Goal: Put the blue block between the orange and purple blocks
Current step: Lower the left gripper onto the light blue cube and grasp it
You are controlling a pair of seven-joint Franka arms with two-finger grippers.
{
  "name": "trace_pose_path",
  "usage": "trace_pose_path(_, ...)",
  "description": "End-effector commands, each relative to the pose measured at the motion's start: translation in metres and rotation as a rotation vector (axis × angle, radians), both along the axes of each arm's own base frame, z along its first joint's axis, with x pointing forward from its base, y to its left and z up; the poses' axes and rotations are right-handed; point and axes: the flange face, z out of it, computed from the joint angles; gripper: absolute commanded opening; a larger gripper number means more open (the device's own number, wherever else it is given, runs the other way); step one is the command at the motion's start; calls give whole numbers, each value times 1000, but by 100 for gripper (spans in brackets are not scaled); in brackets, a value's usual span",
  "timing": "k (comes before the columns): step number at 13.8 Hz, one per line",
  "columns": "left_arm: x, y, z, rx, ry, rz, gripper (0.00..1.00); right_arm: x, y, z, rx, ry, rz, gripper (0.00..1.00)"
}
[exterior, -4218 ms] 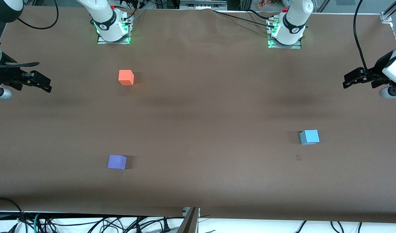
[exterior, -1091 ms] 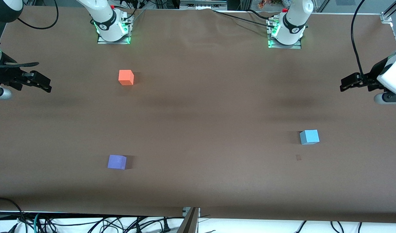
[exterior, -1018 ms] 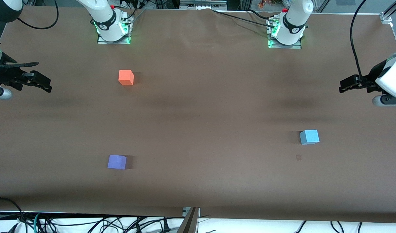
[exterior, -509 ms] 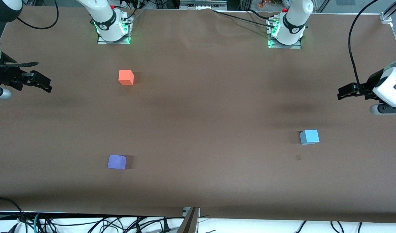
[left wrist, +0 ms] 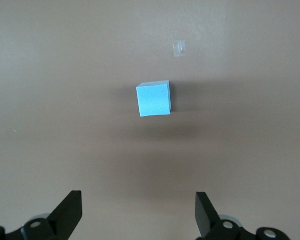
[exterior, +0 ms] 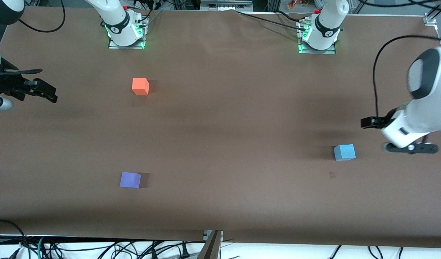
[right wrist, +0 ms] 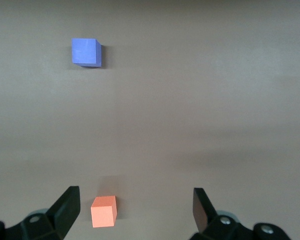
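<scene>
While blue block (exterior: 344, 152) sits flat on brown table (exterior: 220, 129) toward left arm's end, nothing touches it. Small pale tape scrap (exterior: 332, 175) lies near it, nearer front camera. Left gripper (left wrist: 138, 216) hangs in air over table just beside block, fingers (left wrist: 70, 212) spread wide, empty. Orange block (exterior: 140, 86) and purple block (exterior: 130, 180) well apart toward right arm's end, purple nearer front camera. Right gripper (right wrist: 135, 212) waits over table edge, fingers spread, empty.
</scene>
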Motion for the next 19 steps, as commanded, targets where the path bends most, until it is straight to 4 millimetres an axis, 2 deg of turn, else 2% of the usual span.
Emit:
trace_pose_path(1, 10, 7, -20, 14, 19, 20, 100, 2, -2, 5, 20, -6, 1, 100)
trace_pose_path(2, 11, 16, -44, -18, 3, 97, 100, 2, -2, 5, 20, -6, 3, 100)
trace_pose_path(3, 9, 17, -76, -47, -31, 132, 100, 2, -2, 5, 20, -6, 3, 100)
trace_pose_path(4, 5, 25, -113, -62, -81, 136, 100, 2, -2, 5, 20, -6, 3, 100)
trace_pose_path(5, -1, 43, -142, -75, -134, 146, 100, 2, -2, 5, 20, -6, 1, 100)
trace_pose_path(6, -7, 50, -165, -87, -170, 128, 100, 2, -3, 5, 20, -6, 0, 100)
trace_pose_path(10, -2, 54, -220, -128, -214, 156, 100, 3, -3, 4, 20, -5, 0, 100)
trace_pose_path(11, -1, 57, -232, -132, -226, 162, 100, 3, -2, 4, 22, -5, 1, 100)
trace_pose_path(12, 0, 62, -234, -142, -228, 184, 100, 3, -2, 4, 22, -5, 1, 100)
trace_pose_path(15, 0, 59, -234, -151, -229, 188, 100, 3, -1, 4, 22, -5, 3, 100)
trace_pose_path(19, 3, 53, -253, -154, -225, 173, 100, 3, -1, 4, 23, -6, 3, 100)
